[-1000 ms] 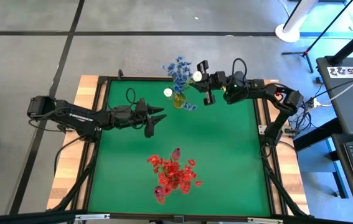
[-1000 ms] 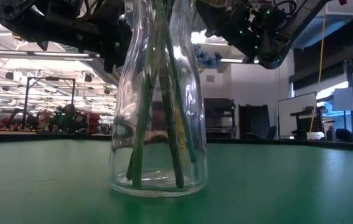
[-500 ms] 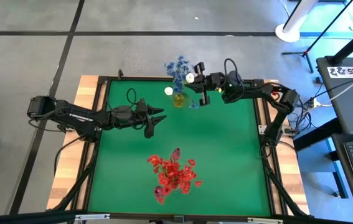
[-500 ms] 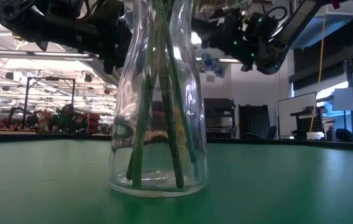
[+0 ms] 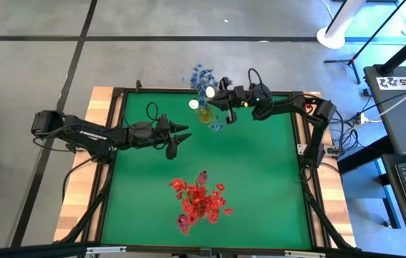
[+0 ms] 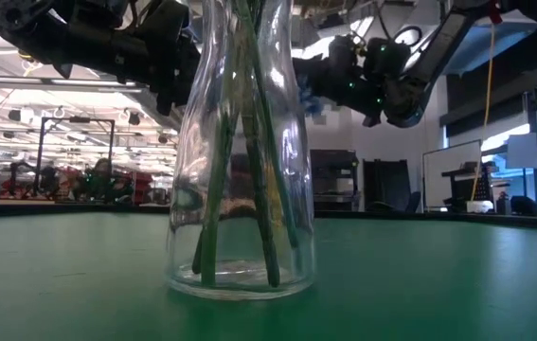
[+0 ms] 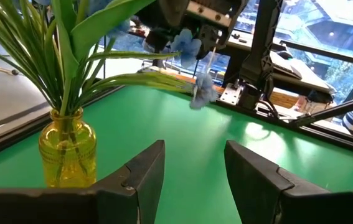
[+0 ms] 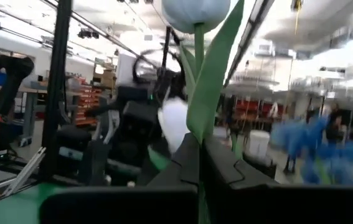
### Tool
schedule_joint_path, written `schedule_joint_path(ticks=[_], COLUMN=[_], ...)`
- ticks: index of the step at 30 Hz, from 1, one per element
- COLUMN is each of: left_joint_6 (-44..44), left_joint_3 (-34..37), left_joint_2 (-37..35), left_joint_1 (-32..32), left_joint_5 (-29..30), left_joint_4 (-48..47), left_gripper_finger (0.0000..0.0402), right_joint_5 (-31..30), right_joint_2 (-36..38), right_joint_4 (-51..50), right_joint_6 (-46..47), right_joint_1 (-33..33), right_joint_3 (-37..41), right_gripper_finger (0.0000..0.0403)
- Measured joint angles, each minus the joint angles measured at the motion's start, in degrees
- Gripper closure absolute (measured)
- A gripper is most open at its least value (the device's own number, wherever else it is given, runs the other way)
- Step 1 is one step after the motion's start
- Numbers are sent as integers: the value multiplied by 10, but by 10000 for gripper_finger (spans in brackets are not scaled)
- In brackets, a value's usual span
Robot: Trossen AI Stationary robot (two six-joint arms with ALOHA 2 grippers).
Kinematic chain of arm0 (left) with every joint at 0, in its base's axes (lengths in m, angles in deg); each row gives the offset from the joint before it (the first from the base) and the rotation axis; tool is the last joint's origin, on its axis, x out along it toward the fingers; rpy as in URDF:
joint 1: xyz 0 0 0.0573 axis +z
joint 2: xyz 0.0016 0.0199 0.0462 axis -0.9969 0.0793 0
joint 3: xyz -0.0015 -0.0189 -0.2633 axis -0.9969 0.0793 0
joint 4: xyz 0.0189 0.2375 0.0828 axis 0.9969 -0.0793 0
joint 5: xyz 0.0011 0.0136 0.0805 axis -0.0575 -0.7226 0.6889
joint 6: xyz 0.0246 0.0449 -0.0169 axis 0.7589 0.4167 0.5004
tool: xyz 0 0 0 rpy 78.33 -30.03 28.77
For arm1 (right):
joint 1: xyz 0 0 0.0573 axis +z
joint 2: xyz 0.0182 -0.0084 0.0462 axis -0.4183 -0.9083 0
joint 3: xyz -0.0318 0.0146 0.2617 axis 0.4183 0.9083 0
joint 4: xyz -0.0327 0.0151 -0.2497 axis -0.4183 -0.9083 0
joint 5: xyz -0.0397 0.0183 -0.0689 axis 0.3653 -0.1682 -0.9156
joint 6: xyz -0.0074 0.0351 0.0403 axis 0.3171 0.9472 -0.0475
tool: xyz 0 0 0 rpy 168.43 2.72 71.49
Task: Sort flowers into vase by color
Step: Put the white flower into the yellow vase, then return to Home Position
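Observation:
A small yellow vase (image 5: 205,113) stands near the table's far edge, holding blue flowers (image 5: 201,74) and a white tulip (image 5: 192,104). My right gripper (image 5: 220,95) hovers just right of it, above the rim, shut on another white tulip whose bud (image 5: 210,91) sits over the vase. My left gripper (image 5: 182,136) waits open at mid-table left and points rightward past the near side of the yellow vase (image 7: 67,152). A clear glass vase (image 6: 240,189) near the front edge holds the red flowers (image 5: 199,201), their green stalks standing on its bottom. My right gripper pinches the white tulip's green stem (image 8: 199,134) between its two shut fingers, a short way below the bud (image 8: 195,12). The bud and a leaf stick out beyond the fingertips. The tulip is carried in the air; its lower end is hidden behind the fingers.
The green mat (image 5: 260,179) lies bare between the two vases and to the right. Wooden borders and a black frame (image 5: 120,97) edge the table. Blue blooms (image 7: 188,46) hang close beside my right gripper.
My right gripper has moved toward the table's left and down, bringing the white tulip from right of the yellow vase to just over it. It has stayed shut on the stem.

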Motion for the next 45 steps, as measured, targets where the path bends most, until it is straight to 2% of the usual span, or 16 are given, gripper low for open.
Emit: schedule_joint_path(ticks=[13, 16, 20, 25, 29, 34, 45], left_joint_6=[-7, -9, -21, -23, -23, -23, -24], left_joint_3=[0, 0, 0, 0, 0, 0, 0], left_joint_2=[0, 0, 0, 0, 0, 0, 0], left_joint_1=[0, 0, 0, 0, 0, 0, 0], left_joint_5=[0, 0, 0, 0, 0, 0, 0], left_joint_4=[0, 0, 0, 0, 0, 0, 0], left_gripper_finger=[239, 239, 239, 239, 239, 239, 239], right_joint_5=[-12, -8, -1, 20, 40, 47, -4], right_joint_2=[-1, -1, 10, 44, 76, 105, 122], right_joint_4=[-179, -183, -188, -185, -205, -271, -427], right_joint_6=[-30, -23, -12, 14, 31, 14, -73], right_joint_1=[0, 0, 0, 0, 0, 0, 0], right_joint_3=[7, 7, 8, 8, 8, 8, 7], right_gripper_finger=[393, 365, 307, 233, 191, 160, 134])
